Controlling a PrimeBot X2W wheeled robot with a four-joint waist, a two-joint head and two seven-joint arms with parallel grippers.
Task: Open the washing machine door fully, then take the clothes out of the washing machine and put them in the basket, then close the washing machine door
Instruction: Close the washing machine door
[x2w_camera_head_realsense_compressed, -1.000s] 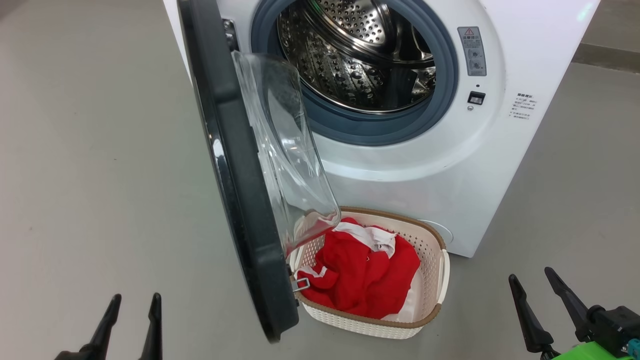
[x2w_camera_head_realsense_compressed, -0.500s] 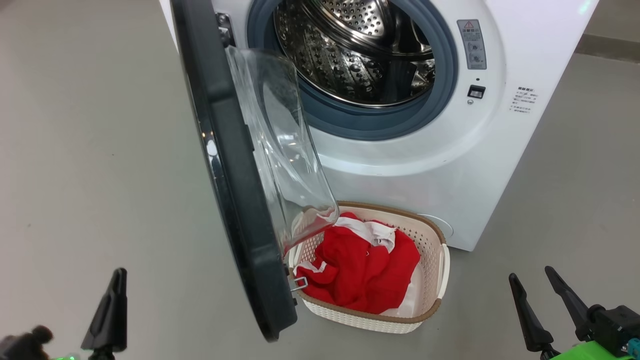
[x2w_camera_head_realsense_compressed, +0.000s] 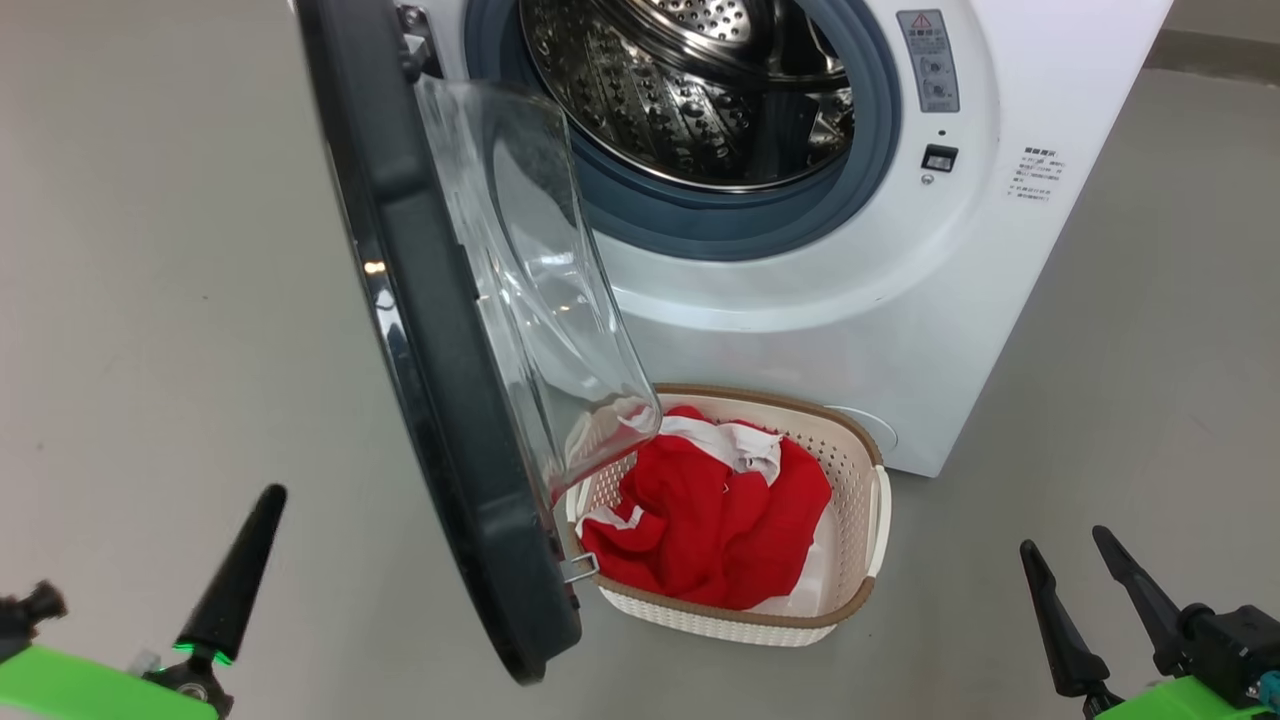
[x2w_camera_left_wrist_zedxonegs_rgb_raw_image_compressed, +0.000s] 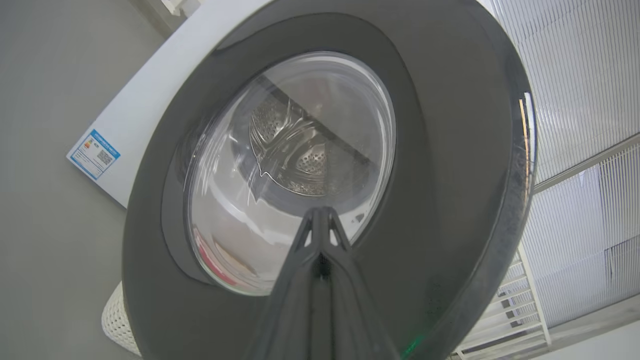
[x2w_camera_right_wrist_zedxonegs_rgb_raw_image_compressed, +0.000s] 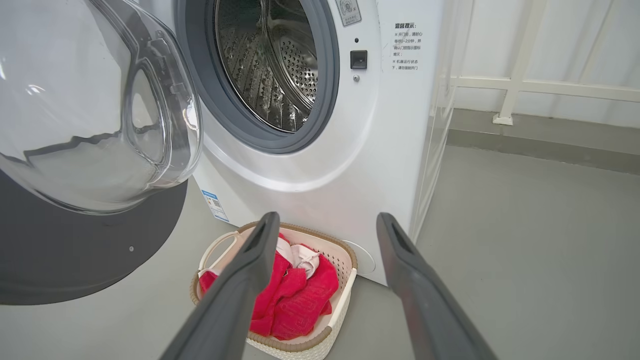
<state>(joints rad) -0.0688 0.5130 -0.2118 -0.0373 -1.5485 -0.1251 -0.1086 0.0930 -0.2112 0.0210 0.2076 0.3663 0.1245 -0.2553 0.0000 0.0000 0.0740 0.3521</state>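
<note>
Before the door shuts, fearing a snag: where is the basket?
Head view, lower centre: the basket sits on the floor before the washing machine, right of the open door.

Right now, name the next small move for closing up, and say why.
Probably ease the shut left gripper forward against the outer face of the washing machine door to start swinging it closed: the clothes lie in the basket, the drum looks empty, and that gripper points at the open door.

Closed left claw (x2w_camera_left_wrist_zedxonegs_rgb_raw_image_compressed: 320, 212) facing washing machine door (x2w_camera_left_wrist_zedxonegs_rgb_raw_image_compressed: 440, 150)
</note>
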